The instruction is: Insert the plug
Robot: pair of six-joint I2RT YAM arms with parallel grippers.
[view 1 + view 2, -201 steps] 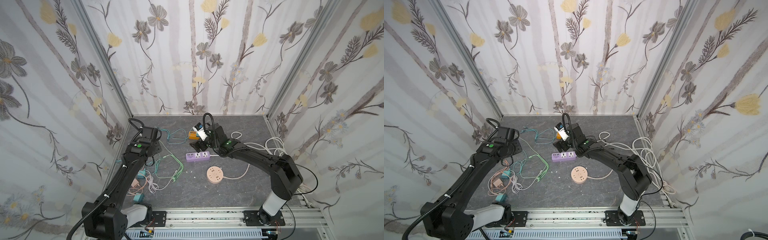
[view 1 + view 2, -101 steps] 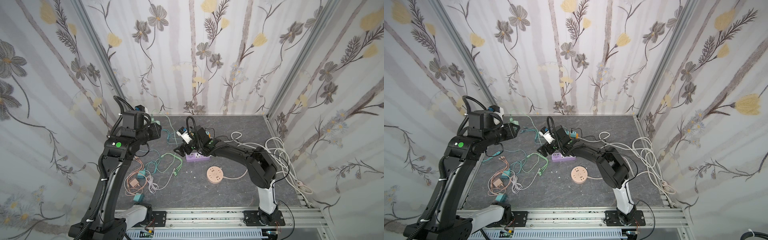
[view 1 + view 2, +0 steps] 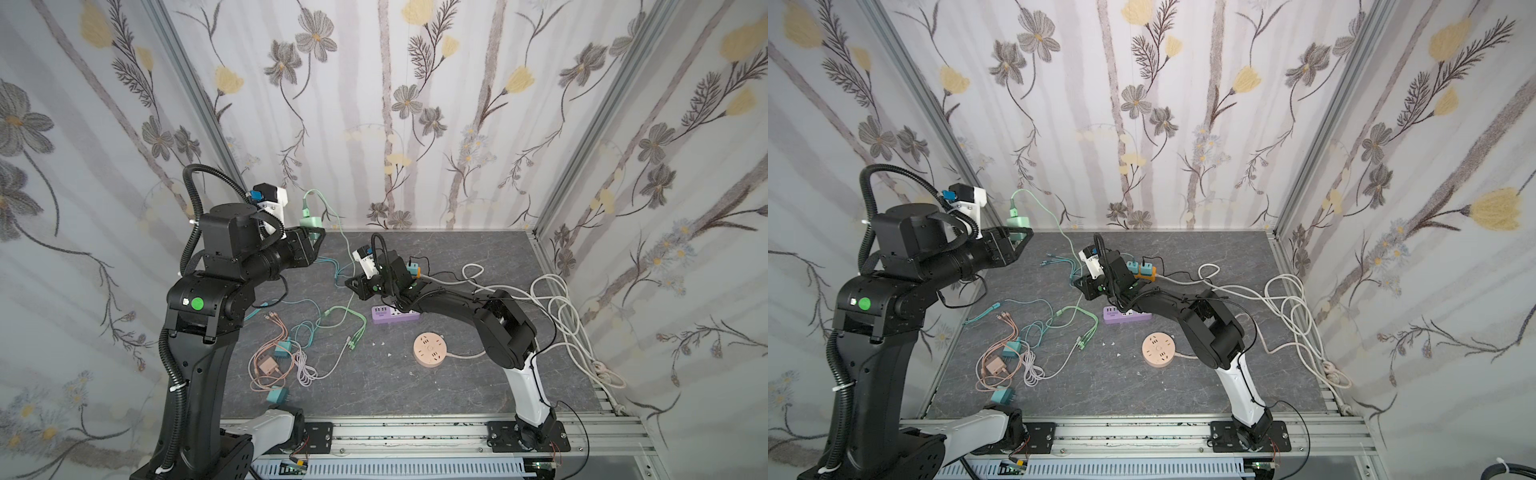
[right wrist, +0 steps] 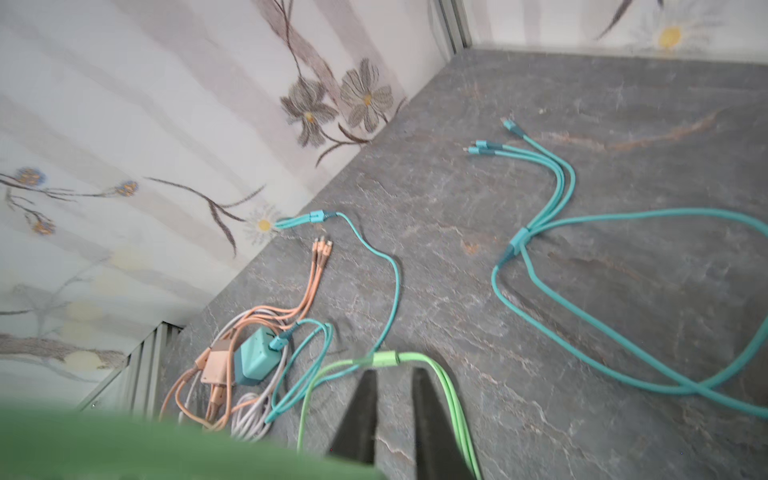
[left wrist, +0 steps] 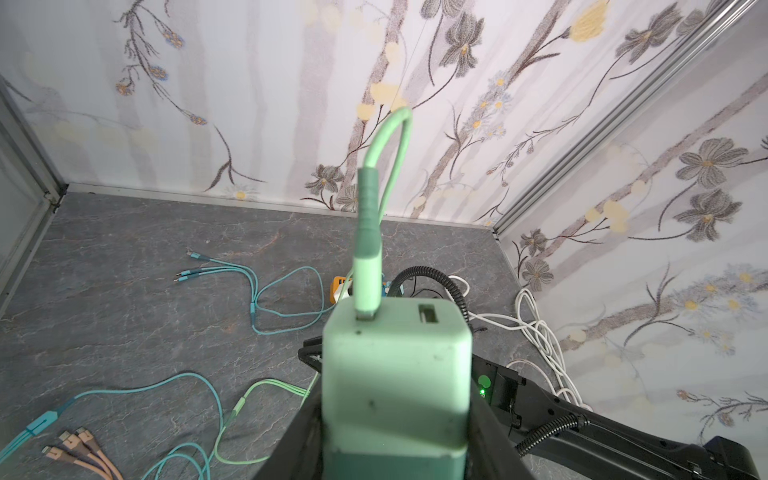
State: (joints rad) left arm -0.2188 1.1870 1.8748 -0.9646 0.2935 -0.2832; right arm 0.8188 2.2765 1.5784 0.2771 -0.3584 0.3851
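Our left pincer [image 3: 312, 237] grips the green charger [image 3: 311, 223] high at the far left, and with our right pincer [image 3: 351, 286] closing beside the purple strip [image 3: 395, 318], the dangling cable [image 5: 368, 208] could snag there and twist the charger askew.

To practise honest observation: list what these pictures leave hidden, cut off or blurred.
- green charger: prongs hidden behind its own body, left wrist view.
- purple power strip: partly covered by the right arm, in both top views.
- green smear, right wrist view: too blurred to identify.
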